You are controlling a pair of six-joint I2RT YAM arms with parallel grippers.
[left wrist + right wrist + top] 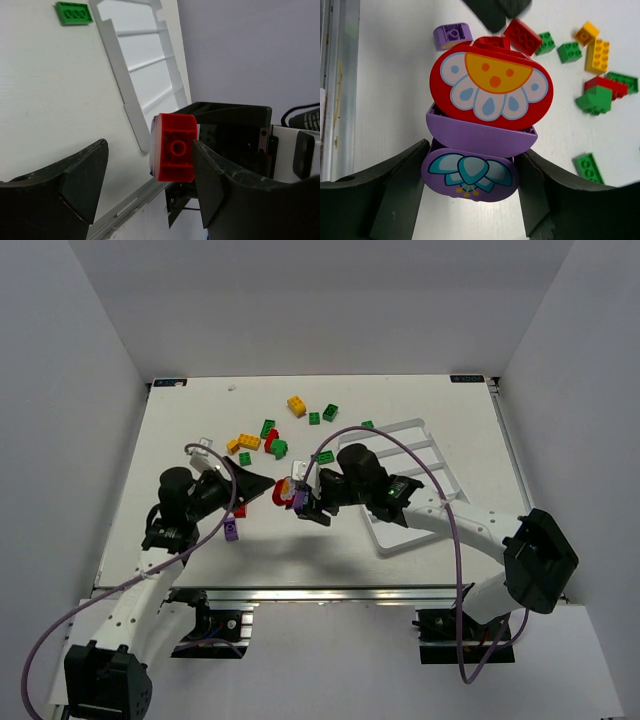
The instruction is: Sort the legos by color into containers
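The right gripper (472, 167) is clamped on a stack of purple and red flower bricks (490, 95) above the middle of the table (180, 440), jaws pressed to a purple piece. The left gripper (150, 152), at its 9 o'clock, stands open just short of the red end, holding nothing. The white tray (398, 426) lies at 3 o'clock, loose bricks (278, 448) at 12 o'clock.

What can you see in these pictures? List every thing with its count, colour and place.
stack: one, red flower-printed top on purple pieces, in the right gripper
green bricks: about seven, loose, far middle
yellow bricks: about three, among the green
red bricks: two, loose, left of middle
purple brick: one, near left
tray: one, white, right side
table: one, white
left gripper: open, near the stack's red top
right gripper: shut on the stack
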